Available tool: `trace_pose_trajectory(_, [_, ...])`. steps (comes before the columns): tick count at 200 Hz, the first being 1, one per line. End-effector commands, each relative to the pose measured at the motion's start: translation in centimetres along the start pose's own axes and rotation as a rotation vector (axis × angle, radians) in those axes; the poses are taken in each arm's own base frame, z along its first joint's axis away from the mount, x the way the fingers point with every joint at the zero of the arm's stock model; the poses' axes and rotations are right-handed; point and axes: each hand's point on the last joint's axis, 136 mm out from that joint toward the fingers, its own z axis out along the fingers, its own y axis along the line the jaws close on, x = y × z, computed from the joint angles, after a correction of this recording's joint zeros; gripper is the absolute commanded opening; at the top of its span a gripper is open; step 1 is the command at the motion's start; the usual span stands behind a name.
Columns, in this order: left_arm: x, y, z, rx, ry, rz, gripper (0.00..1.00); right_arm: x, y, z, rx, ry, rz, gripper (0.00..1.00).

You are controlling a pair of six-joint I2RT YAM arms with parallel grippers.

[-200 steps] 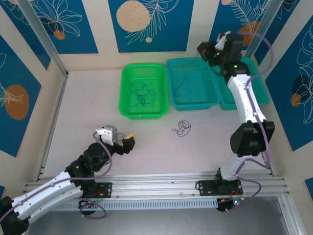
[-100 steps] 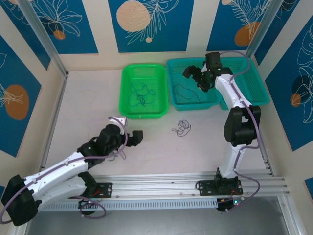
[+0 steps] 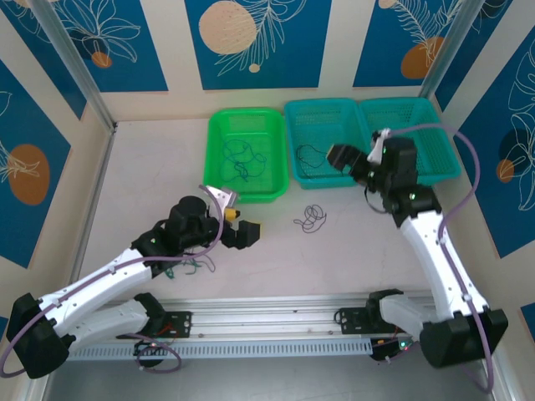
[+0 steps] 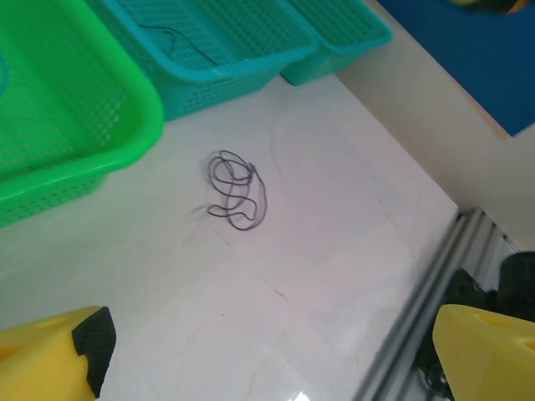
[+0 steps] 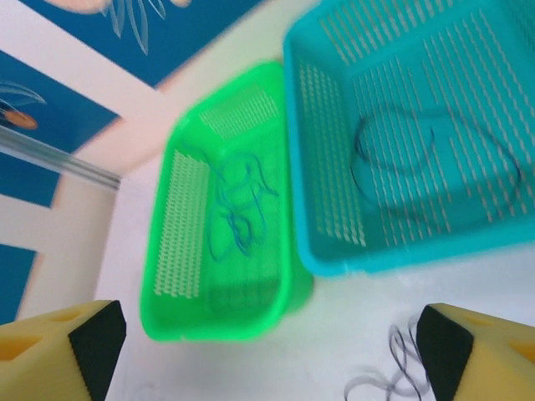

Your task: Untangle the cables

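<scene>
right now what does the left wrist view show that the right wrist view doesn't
Left wrist, not right wrist: the metal rail at the table edge and a second teal basket. Right wrist, not left wrist: the green basket's whole inside, with blue wires. Both: the teal basket holding a black wire, and the dark loose coil on the table.
</scene>
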Motion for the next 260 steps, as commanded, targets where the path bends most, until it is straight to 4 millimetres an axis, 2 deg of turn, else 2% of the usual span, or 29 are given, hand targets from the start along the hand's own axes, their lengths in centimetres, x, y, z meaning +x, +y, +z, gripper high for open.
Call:
trace_pose_trajectory(1, [-0.2, -1.4, -0.2, 0.077, 0.012, 0.035, 0.98, 4.4, -3.8, 1.8, 0.112, 0.048, 0.062, 0.89])
trace_pose_trajectory(27, [0.7, -0.7, 0.2, 0.059, 0.026, 0.018, 0.98, 10.2, -6.2, 4.6, 0.184, 0.201, 0.083, 0.83])
trace_pose_trajectory(54, [1.2, -0.2, 0.5, 0.044, 0.029, 0.003, 0.98, 14.4, -7.7, 7.5, 0.272, 0.336, 0.083, 0.74])
trace_pose_trajectory(110, [2.2, 0.8, 0.5, 0.002, 0.042, 0.0, 0.99, 19.5, -9.2, 12.4, 0.342, 0.524, 0.109, 0.73])
trace_pose_trajectory(120, [2.4, 1.0, 0.5, -0.004, 0.05, -0.002, 1.0, 20.2, -9.2, 12.9, 0.355, 0.55, 0.099, 0.68])
trace_pose_trajectory(129, [2.5, 1.1, 0.5, -0.008, 0.053, -0.003, 1.0, 20.6, -9.2, 13.1, 0.364, 0.554, 0.088, 0.58])
trace_pose_trajectory(147, [2.7, 1.3, 0.5, -0.019, 0.055, -0.005, 1.0, 20.7, -9.4, 12.9, 0.378, 0.538, 0.086, 0.15])
trace_pose_trajectory(156, [2.7, 1.4, 0.5, -0.024, 0.053, -0.004, 1.0, 20.2, -9.2, 12.6, 0.374, 0.526, 0.086, 0.0])
trace_pose_trajectory(181, [2.5, 1.5, 0.3, -0.032, 0.041, -0.006, 1.0, 18.3, -7.2, 11.1, 0.309, 0.469, 0.048, 0.0])
trace_pose_trajectory(203, [1.9, 2.1, 0.2, -0.069, 0.02, -0.038, 1.0, 16.5, -4.1, 9.0, 0.201, 0.428, -0.025, 0.0])
trace_pose_trajectory(229, [1.5, 2.6, 0.4, -0.102, 0.005, -0.079, 0.98, 15.3, 0.3, 5.9, 0.027, 0.408, -0.105, 0.0])
trace_pose_trajectory(260, [1.3, 2.4, 0.8, -0.088, -0.001, -0.066, 0.99, 12.1, 3.3, 2.3, -0.051, 0.306, -0.14, 0.0])
